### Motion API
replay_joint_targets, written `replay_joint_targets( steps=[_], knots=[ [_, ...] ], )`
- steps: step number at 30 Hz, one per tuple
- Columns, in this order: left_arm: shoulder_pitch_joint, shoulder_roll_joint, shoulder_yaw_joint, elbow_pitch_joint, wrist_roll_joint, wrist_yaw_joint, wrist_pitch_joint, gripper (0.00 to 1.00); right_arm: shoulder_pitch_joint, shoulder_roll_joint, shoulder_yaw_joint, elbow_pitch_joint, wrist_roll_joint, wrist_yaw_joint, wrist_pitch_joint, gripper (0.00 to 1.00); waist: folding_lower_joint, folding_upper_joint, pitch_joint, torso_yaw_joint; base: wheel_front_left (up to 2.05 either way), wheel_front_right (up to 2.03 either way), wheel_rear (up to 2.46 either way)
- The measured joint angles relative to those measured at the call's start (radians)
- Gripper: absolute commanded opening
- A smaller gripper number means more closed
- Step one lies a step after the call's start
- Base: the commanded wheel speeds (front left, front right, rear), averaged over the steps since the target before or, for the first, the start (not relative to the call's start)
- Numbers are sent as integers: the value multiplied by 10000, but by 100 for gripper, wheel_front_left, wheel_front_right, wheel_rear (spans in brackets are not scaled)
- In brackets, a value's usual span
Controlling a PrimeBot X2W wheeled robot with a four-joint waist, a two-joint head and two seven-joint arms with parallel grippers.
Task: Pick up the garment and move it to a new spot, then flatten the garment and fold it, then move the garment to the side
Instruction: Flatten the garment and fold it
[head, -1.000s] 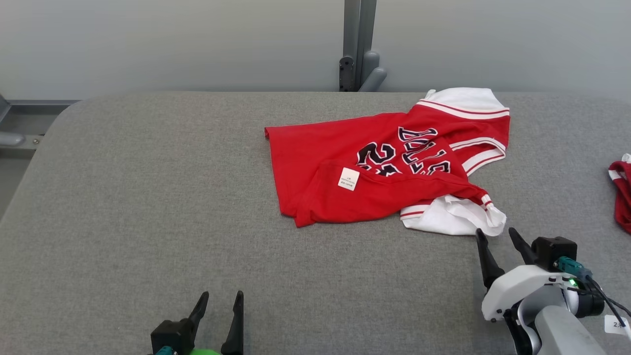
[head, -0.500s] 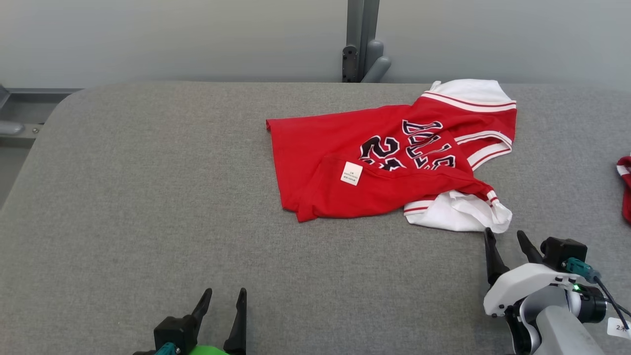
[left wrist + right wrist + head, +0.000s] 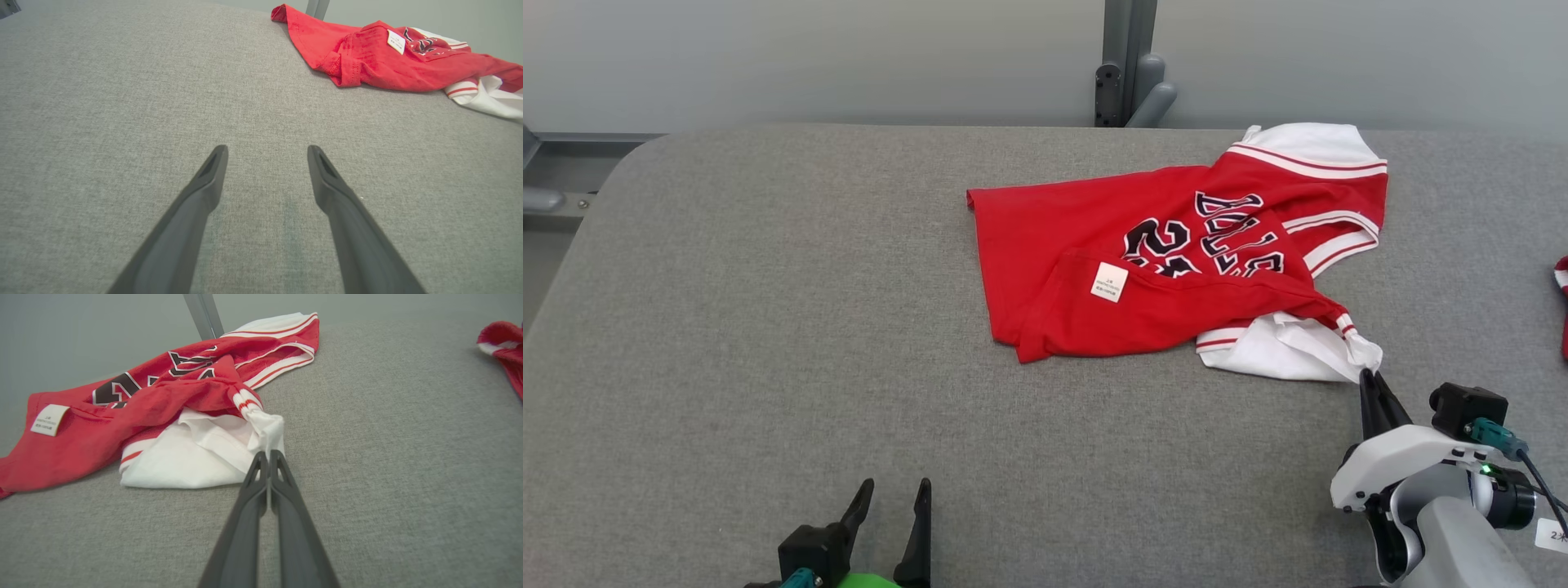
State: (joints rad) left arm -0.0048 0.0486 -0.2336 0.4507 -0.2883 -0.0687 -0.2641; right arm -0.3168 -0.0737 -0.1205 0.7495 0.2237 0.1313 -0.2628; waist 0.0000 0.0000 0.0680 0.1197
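Observation:
The garment (image 3: 1143, 269) is a red jersey with black lettering, white sleeves and a white tag, lying crumpled on the right half of the grey padded table (image 3: 768, 327). It also lies ahead in the right wrist view (image 3: 135, 412) and at the top right of the left wrist view (image 3: 367, 57). My right gripper (image 3: 1369, 377) is at the jersey's near right corner, fingers (image 3: 253, 490) pressed together with the tip of the white sleeve (image 3: 267, 428) pinched between them. My left gripper (image 3: 892, 498) stands open over bare table (image 3: 267, 152), well short of the jersey.
A second red and white cloth (image 3: 1563, 306) lies at the table's right edge (image 3: 504, 347). A grey metal post (image 3: 1127, 57) rises behind the far edge. The table's left half is bare grey fabric.
My right gripper has moved forward to the white sleeve corner and shut on it. The head camera has shifted a little. The left gripper has stayed put.

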Motion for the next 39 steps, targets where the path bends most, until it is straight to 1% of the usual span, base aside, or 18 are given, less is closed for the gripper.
replay_joint_targets(
  steps=[1, 5, 7, 9, 10, 11, 12, 13, 18, 20, 21, 22, 23, 25, 27, 29, 33, 39],
  knots=[
    [-7, 0, -13, 6, -2, 0, 0, 100, -22, 10, -21, 36, -38, 0, 2, 0, 0, 0, 12, -2, 0, 0, 0],
    [-15, 0, -63, 52, -8, 0, 0, 100, -176, -15, -117, 221, -117, 2, 0, 0, 0, 0, 23, -11, 0, 0, 0],
    [-14, 0, -63, 75, -38, 0, 0, 100, -201, -157, -238, 117, -157, 0, 0, 0, 0, 0, -16, -21, 0, 0, 0],
    [-1, 0, -50, 88, -86, 13, 0, 100, -229, -474, -435, -142, -180, 0, 0, 0, 0, 0, -87, -40, 0, 0, 0],
    [35, 0, -38, 96, -102, 27, 0, 100, -318, -890, -520, -387, -370, 0, 2, 0, 0, 0, -174, -72, 0, 0, 0],
    [63, 0, -33, 104, -107, 31, 0, 100, -397, -1101, -489, -481, -456, 0, 0, 0, 0, 0, -223, -91, 0, 0, 0],
    [145, 0, -29, 117, -190, 40, 0, 100, -617, -1452, -395, -729, -550, 0, 0, 0, 0, 0, -317, -142, 0, 0, 0],
    [154, 0, -40, 123, -201, 40, 0, 100, -729, -1639, -236, -872, -677, 2, 0, 0, 0, 0, -366, -168, 0, 0, 0],
    [174, 0, -192, 184, -336, 69, 0, 100, -1380, -2378, 773, -1569, -1227, 2, 12, 0, 0, 0, -570, -299, 0, 0, 0],
    [206, -2, -234, 251, -372, 71, 0, 100, -1587, -2654, 1404, -1799, -1419, 2, 82, 0, 0, 0, -634, -338, 0, 0, 0],
    [243, -2, -232, 299, -397, 71, 0, 100, -1681, -2700, 1655, -1877, -1448, 0, 150, 45, 0, 0, -656, -361, 0, 0, 0],
    [298, 0, -236, 353, -431, 73, 0, 100, -1743, -2721, 2025, -1919, -1434, 0, 249, 98, 0, 0, -674, -385, 0, 0, 0],
    [362, 0, -238, 407, -453, 79, 0, 100, -1758, -2677, 2589, -1937, -1229, -10, 422, 100, 0, 0, -693, -405, 0, 0, 0],
    [405, -2, -234, 479, -470, 88, 0, 100, -1614, -2452, 3586, -2015, -594, 4, 533, 100, 0, 0, -723, -443, 0, 0, 0],
    [416, 2, -222, 523, -476, 90, 0, 100, -1313, -2370, 4215, -2017, 130, 6, 602, 100, 0, 0, -752, -470, 0, 0, 0],
    [422, 0, -226, 564, -512, 90, 0, 100, -869, -2403, 4527, -1935, 694, 2, 587, 100, 0, 0, -794, -489, 0, 0, 0],
    [483, 0, -167, 571, -493, 119, 0, 100, -106, -2387, 4679, -1624, 1383, 2, 393, 100, 0, 0, -924, -555, 0, 0, 0],
    [604, 0, 88, 512, -301, 161, 0, 100, 472, -2117, 4470, -1202, 1789, 2, 130, 100, 0, 0, -1226, -846, 0, 0, 0]
  ],
)
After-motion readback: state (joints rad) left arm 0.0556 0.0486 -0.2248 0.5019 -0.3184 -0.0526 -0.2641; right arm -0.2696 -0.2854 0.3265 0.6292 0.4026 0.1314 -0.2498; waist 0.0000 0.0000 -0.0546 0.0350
